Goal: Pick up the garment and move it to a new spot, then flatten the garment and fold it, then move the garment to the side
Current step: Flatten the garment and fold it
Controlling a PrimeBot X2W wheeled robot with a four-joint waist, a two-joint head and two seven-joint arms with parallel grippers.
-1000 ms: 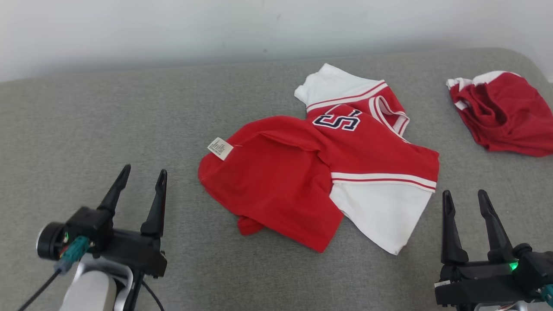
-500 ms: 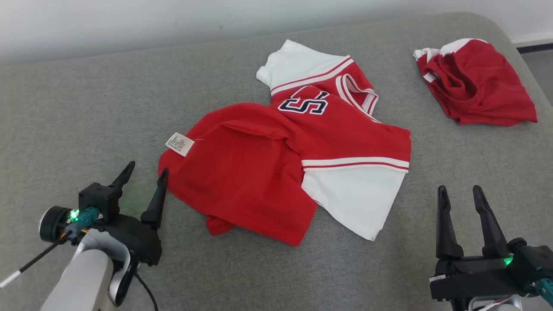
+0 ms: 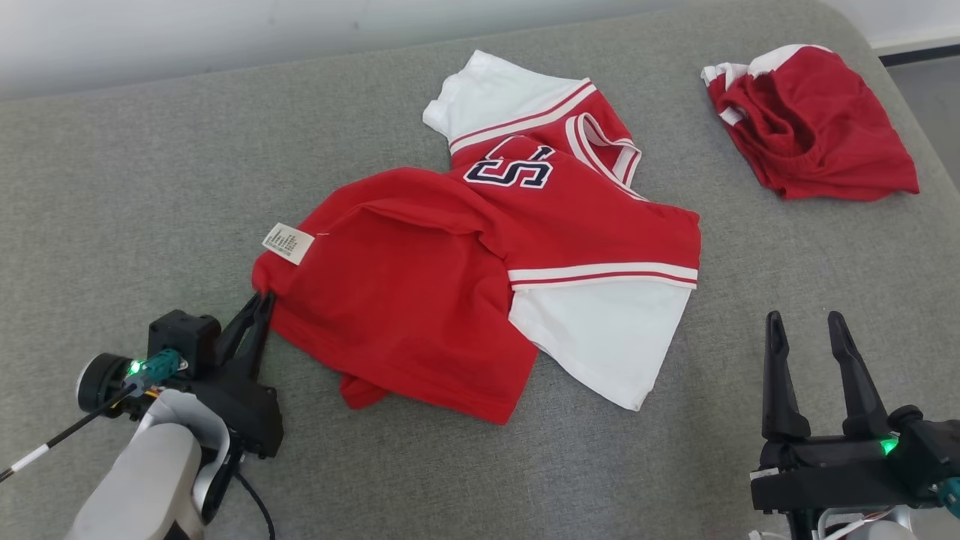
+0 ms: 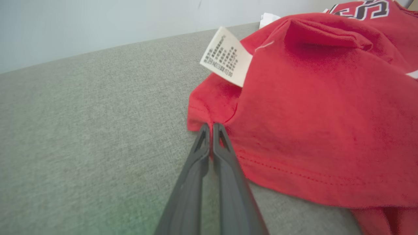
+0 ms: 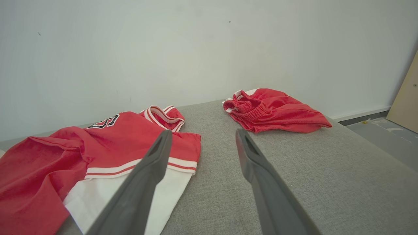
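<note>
Cushion: a grey fabric cushion spans the head view and bears everything else.
Wall: a pale wall rises behind the cushion's far edge, at 12 o'clock.
Shirt: a red shirt with white sleeves and striped trim lies rumpled in the middle of the cushion. Its collar points to 1 o'clock, its lower half is folded over itself, and a dark letter shows on the chest.
Shorts: a bunched pair of red shorts lies at 2 o'clock from the shirt, well apart from it.
Right gripper: the right gripper is at 4 o'clock from the shirt, near the white sleeve but not touching it. Its fingers are spread apart and hold nothing.
Left gripper: the left gripper is at 8 o'clock from the shirt. Its fingers are pressed together, pinching the shirt's hem corner.
Tag: a white care tag sticks out of the shirt's 9 o'clock edge, just beyond the left fingertips.
</note>
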